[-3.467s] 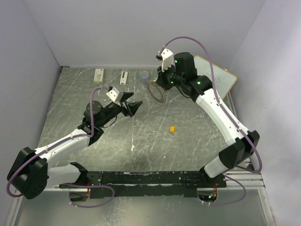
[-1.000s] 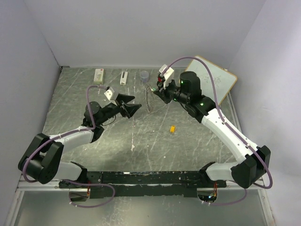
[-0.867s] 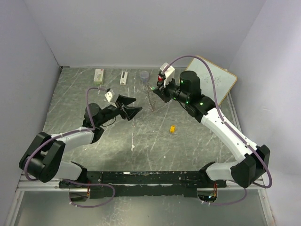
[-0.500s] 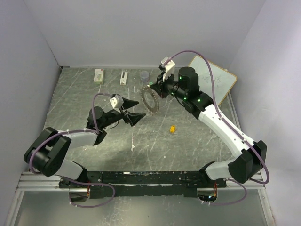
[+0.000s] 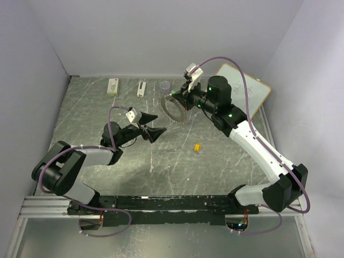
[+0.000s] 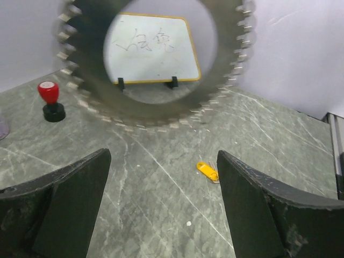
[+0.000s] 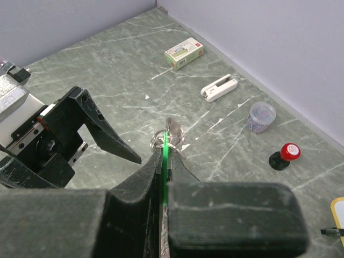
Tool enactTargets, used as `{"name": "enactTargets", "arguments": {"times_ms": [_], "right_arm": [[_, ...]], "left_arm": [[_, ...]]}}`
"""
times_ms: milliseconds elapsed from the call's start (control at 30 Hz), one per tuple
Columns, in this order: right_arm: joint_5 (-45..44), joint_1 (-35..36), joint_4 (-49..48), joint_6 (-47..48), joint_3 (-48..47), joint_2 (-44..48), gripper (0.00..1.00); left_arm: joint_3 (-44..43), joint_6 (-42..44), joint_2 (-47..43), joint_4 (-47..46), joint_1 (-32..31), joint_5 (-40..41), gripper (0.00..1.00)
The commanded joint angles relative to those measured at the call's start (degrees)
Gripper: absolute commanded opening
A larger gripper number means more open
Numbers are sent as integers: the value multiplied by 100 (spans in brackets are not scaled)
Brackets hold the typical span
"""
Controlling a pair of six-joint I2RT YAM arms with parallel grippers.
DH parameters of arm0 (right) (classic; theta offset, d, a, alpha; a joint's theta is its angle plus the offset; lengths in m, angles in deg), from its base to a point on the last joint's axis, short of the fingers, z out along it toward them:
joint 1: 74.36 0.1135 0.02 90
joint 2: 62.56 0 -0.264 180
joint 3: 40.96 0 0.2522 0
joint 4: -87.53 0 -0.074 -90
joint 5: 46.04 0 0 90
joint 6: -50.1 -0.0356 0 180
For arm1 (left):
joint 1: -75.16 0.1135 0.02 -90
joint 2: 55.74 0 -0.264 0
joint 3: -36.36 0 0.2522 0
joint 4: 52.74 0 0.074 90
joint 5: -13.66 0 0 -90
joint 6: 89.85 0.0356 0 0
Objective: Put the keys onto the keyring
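Observation:
My right gripper (image 5: 180,100) is shut on the keyring (image 5: 172,108), a large toothed metal ring held in the air above the back middle of the table. In the right wrist view a bright green strip (image 7: 165,156), apparently the green key edge-on, sits between the shut pads, with small wire loops (image 7: 168,138) at their tips. The ring fills the top of the left wrist view (image 6: 161,110), blurred. My left gripper (image 5: 151,132) is open and empty, just left of and below the ring. The yellow key (image 5: 197,146) lies on the table and also shows between my left fingers (image 6: 208,171).
A red-topped black knob (image 6: 49,99) and a small whiteboard (image 5: 242,91) stand at the back right. A small grey cup (image 5: 164,85), a white clip (image 5: 141,88) and a small green-white box (image 5: 112,86) lie along the back edge. Walls close in on three sides.
The right gripper has turned the keyring from edge-on to face-on and raised it a little. The left gripper has moved slightly nearer and to the right, staying open.

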Motion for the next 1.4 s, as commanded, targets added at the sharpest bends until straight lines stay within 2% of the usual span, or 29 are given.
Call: {"name": "enactTargets", "arguments": {"times_ms": [0, 267, 433, 600, 700, 767, 900, 1100, 1133, 1167, 1200, 1267, 1367], "right_arm": [[-14, -35, -108, 95, -8, 225, 0], [968, -16, 192, 69, 390, -110, 0], [1675, 122, 73, 91, 689, -532, 0], [2129, 614, 347, 459, 442, -1225, 0], [2061, 662, 433, 555, 358, -1596, 0], [1708, 612, 370, 531, 430, -1650, 0], [1522, 113, 322, 351, 615, -1617, 0], [796, -494, 407, 273, 820, -1459, 0], [594, -543, 455, 252, 794, -1498, 2], [374, -566, 531, 208, 734, -1535, 19], [105, -586, 582, 139, 697, -1577, 42], [-252, -630, 479, -39, 712, -1549, 68], [-413, -677, 160, -217, 942, -1305, 80]], "left_arm": [[86, -70, -245, -7, 34, 525, 91], [645, -142, -1657, 658, 130, 1936, 90], [715, 28, -2567, 1346, 133, 2136, 90], [721, 114, -3005, 1784, 139, 2237, 90], [732, 170, -3040, 1854, 147, 2277, 90], [721, 188, -3028, 1878, 148, 2283, 90], [742, 184, -2995, 1836, 150, 2271, 90], [739, 127, -2770, 1632, 148, 2193, 90], [733, 111, -2726, 1587, 149, 2157, 90], [730, 94, -2686, 1562, 150, 2129, 89], [722, 84, -2661, 1549, 148, 2113, 89], [712, 71, -2650, 1545, 148, 2087, 89], [714, 86, -2715, 1615, 148, 2114, 90]]}}
